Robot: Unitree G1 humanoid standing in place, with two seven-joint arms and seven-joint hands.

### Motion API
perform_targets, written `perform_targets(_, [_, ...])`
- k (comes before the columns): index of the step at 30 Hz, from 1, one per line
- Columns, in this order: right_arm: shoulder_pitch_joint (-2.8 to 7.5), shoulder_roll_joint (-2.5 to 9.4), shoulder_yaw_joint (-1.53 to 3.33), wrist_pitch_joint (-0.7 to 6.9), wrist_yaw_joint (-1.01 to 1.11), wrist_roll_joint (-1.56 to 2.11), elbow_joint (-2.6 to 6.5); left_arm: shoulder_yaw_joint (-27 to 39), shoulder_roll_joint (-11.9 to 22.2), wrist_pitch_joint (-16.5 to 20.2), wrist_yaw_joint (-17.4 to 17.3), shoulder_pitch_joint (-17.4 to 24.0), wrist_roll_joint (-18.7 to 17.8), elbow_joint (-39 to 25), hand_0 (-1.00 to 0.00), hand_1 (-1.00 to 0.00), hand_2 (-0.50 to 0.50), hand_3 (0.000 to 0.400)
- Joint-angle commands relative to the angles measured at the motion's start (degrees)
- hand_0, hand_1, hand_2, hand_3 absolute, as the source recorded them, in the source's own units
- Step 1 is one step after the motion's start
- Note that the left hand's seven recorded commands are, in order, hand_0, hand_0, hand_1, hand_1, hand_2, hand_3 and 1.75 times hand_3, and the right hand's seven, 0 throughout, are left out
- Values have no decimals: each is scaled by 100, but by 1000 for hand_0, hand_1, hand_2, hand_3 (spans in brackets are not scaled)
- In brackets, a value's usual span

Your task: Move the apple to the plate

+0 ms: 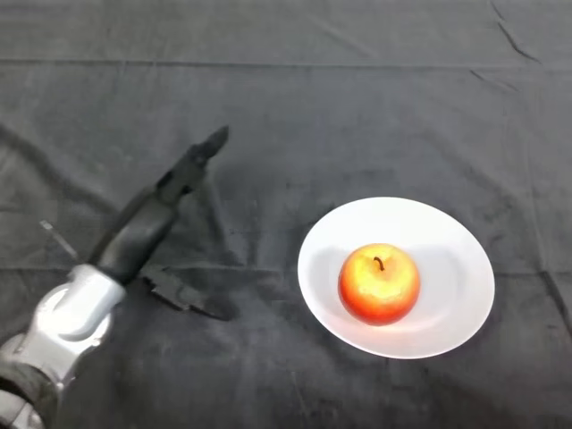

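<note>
A red and yellow apple (379, 283) sits upright, stem up, in the middle of a white round plate (447, 241) at the right of the head view. My left hand (150, 223) is to the left of the plate, well apart from it. Its fingers (201, 154) are straight and point up and away, and the thumb (183, 295) sticks out towards the plate. The hand holds nothing.
The table is covered by a dark wrinkled cloth (286, 98). My silver-grey forearm (63, 326) comes in from the lower left corner.
</note>
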Motion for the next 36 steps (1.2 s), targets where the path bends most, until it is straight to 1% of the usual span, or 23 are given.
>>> perform_targets(1, [-74, -127, -26, -44, 23, 104, 15, 230, 385, 186, 83, 143, -190, 253, 0, 0, 0, 0])
perform_targets(6, [-73, -126, -26, -44, 22, 104, 12, 572, 571, 519, 59, 131, -357, 316, 0, 0, 0, 0])
perform_targets(14, [-71, -124, -25, -43, 20, 103, 7, 1214, 929, 948, -33, 184, -742, 381, 0, 0, 0, 0])
perform_targets(22, [-70, -122, -24, -43, 18, 102, 3, 2025, 1221, 1379, -107, 289, -1310, 435, 0, 0, 0, 0])
perform_targets(28, [-69, -121, -23, -43, 16, 102, 0, 2544, 1372, 1646, -87, 376, -1644, 454, 0, 0, 0, 0])
perform_targets(36, [-68, -120, -23, -42, 15, 102, -2, 3130, 1611, 1919, -18, 564, -1970, 482, 0, 0, 0, 0])
